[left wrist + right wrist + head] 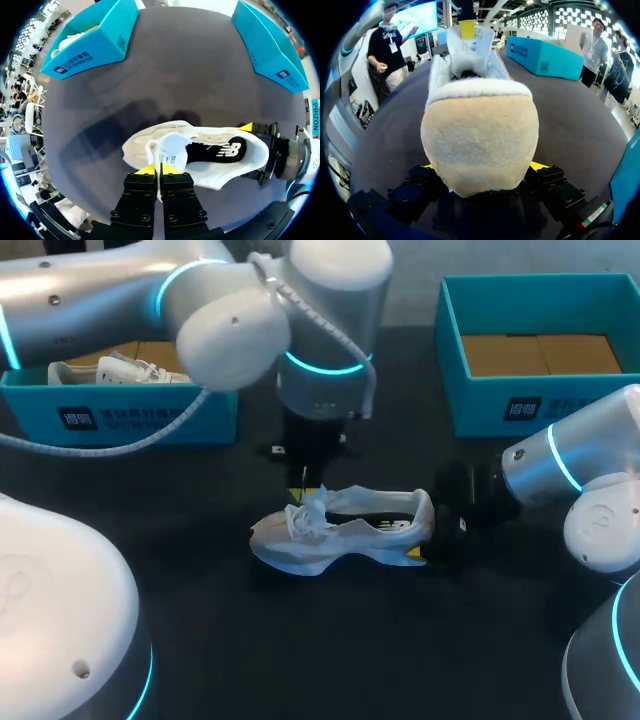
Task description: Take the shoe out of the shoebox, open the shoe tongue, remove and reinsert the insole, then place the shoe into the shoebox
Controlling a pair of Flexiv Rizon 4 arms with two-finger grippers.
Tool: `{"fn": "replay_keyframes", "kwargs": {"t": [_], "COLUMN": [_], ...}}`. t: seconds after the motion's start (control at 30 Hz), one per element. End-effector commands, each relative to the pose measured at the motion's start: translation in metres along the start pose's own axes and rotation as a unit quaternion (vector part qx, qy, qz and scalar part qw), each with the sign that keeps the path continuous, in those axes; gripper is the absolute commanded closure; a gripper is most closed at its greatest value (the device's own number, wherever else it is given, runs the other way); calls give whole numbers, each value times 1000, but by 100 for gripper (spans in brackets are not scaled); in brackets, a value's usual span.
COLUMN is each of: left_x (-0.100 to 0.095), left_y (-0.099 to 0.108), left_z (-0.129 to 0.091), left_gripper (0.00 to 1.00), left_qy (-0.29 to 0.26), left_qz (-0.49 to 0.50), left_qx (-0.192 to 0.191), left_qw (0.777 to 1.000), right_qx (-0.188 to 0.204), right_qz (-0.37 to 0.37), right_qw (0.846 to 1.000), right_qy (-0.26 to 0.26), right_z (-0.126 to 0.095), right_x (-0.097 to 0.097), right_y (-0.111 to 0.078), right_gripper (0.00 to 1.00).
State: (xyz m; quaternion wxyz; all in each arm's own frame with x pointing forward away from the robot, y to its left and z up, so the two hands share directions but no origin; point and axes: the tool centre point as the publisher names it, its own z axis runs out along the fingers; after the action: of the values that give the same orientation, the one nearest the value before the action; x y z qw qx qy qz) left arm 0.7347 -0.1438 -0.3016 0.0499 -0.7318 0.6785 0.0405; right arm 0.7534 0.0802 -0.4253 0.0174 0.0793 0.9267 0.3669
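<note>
Left claw (160, 169) down, pinching shoe tongue (173, 151); right claw (483, 167) slanting down, clamping heel (480, 142).

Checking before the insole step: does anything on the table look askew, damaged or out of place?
Nothing stands out. The shoe stands sole-down on the table with no damage showing. The right gripper clamps its heel, and the left gripper pinches its tongue upward, as the task calls for.

White shoe (340, 532), black insole (215, 151), heel (480, 145) perhaps cream; teal shoeboxes (480, 405) on dark table (300, 660).
</note>
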Motion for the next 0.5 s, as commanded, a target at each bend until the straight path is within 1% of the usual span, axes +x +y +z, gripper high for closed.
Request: {"fn": "replay_keyframes", "kwargs": {"t": [0.03, 0.3, 0.4, 0.5], "left_x": [-21, -45, -54, -59], "left_y": [5, 7, 7, 7], "left_z": [-9, -11, -8, -1], "left_gripper": [100, 100, 100, 100], "left_qy": [67, 68, 62, 54], "left_qz": [-8, -35, -42, -46], "left_qx": [9, 17, 16, 6], "left_qw": [998, 997, 997, 997], "right_qx": [1, 1, 1, 1], "right_qz": [0, 0, 0, 0], "right_qw": [1000, 1000, 1000, 1000], "right_qy": [0, 0, 0, 0], "right_z": [2, 2, 2, 2], "right_x": [-1, -1, -1, -1], "right_y": [0, 0, 0, 0], "right_gripper": [100, 100, 100, 100]}}
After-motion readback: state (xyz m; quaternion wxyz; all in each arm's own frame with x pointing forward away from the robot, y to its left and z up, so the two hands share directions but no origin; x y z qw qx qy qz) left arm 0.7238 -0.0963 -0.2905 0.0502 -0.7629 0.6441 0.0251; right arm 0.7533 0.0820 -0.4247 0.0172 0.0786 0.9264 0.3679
